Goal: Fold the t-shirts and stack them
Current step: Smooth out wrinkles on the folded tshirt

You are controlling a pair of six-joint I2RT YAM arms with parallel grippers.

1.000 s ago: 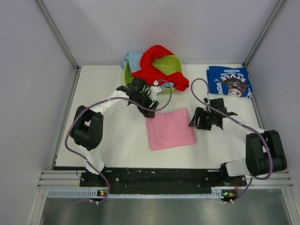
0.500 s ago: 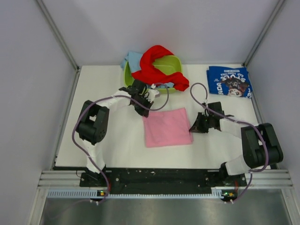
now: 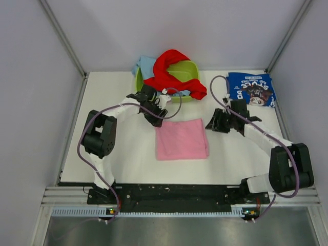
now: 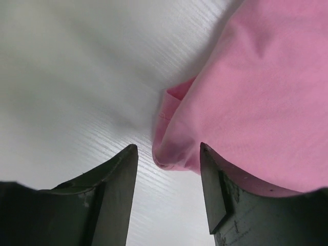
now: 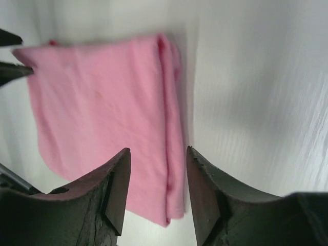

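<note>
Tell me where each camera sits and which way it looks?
Top: above, behind the arms, looking down at the table; both arms, left tool, right tool show.
Left wrist: on the left arm, facing a corner of the pink shirt; its fingers show.
Right wrist: on the right arm, facing the shirt's edge; its fingers show.
Shared: all see the pink shirt.

Black-and-white arms (image 3: 121, 109), purple cables (image 3: 78, 147)

- White wood-grain table (image 3: 102, 87), evenly lit.
- Plain pale grey walls (image 3: 174, 25) on three sides.
- Aluminium struts (image 3: 62, 37) at the back corners.
- Black rail (image 3: 174, 193) along the near edge, grey metal sheet (image 3: 174, 230) below.
</note>
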